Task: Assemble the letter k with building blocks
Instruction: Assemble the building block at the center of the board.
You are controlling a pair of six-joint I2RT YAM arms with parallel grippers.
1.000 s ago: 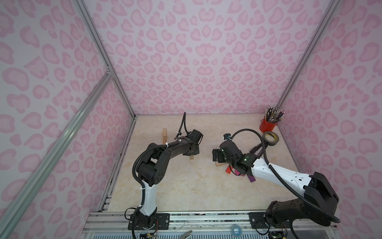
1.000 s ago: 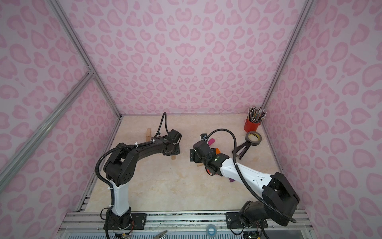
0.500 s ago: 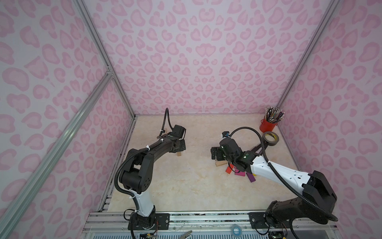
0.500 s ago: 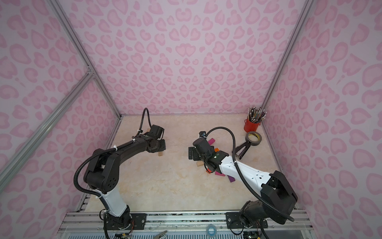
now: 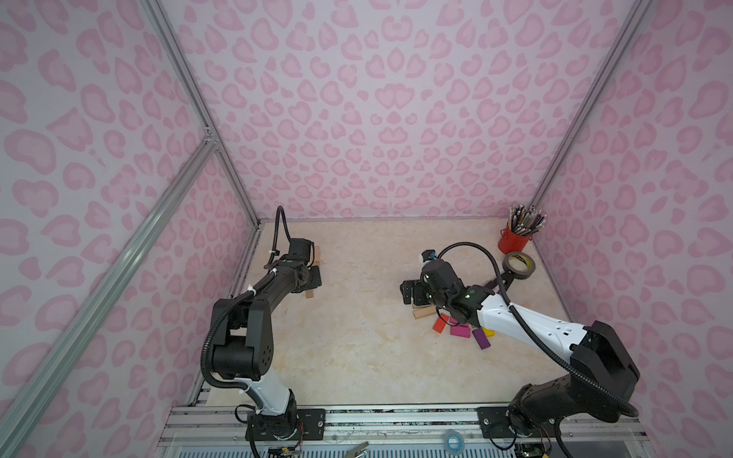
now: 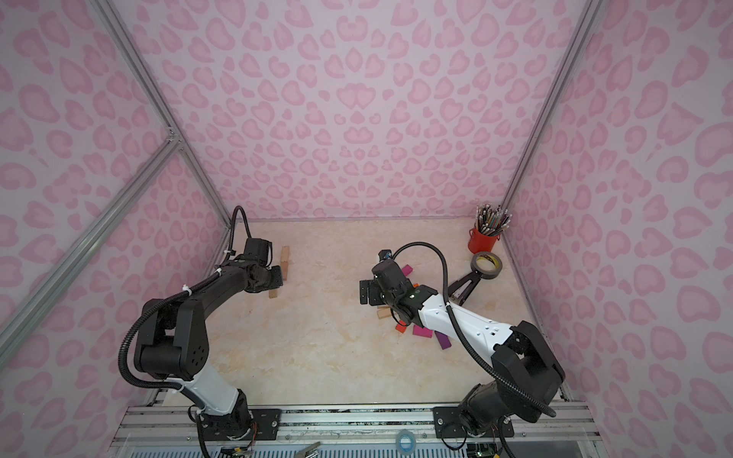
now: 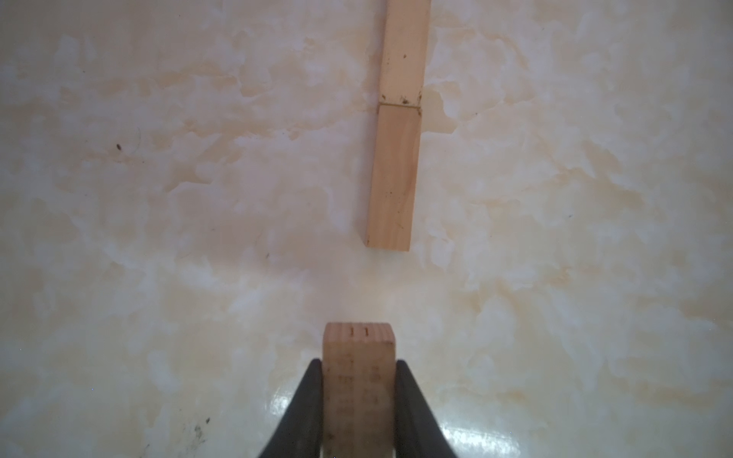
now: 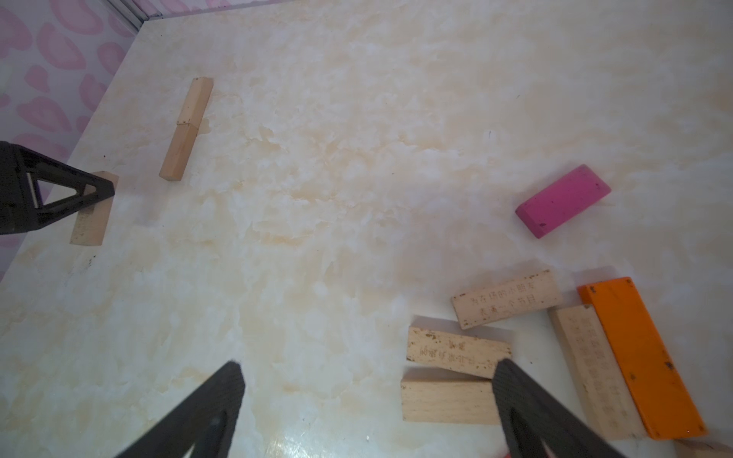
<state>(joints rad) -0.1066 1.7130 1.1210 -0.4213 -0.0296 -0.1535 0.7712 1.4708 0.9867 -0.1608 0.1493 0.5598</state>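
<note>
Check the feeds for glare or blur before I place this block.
Left wrist view: the held block is soft, close to the lens, with glare on the table beside it; the laid blocks read clearly. Right wrist view: similar glare inside the open right hand. Top views: even light, dim corners.

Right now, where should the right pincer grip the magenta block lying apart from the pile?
Across its two long sides at mid-length, from straight above: the magenta block lies flat, touching nothing else, and its narrow width should fit the open right pincer.
</note>
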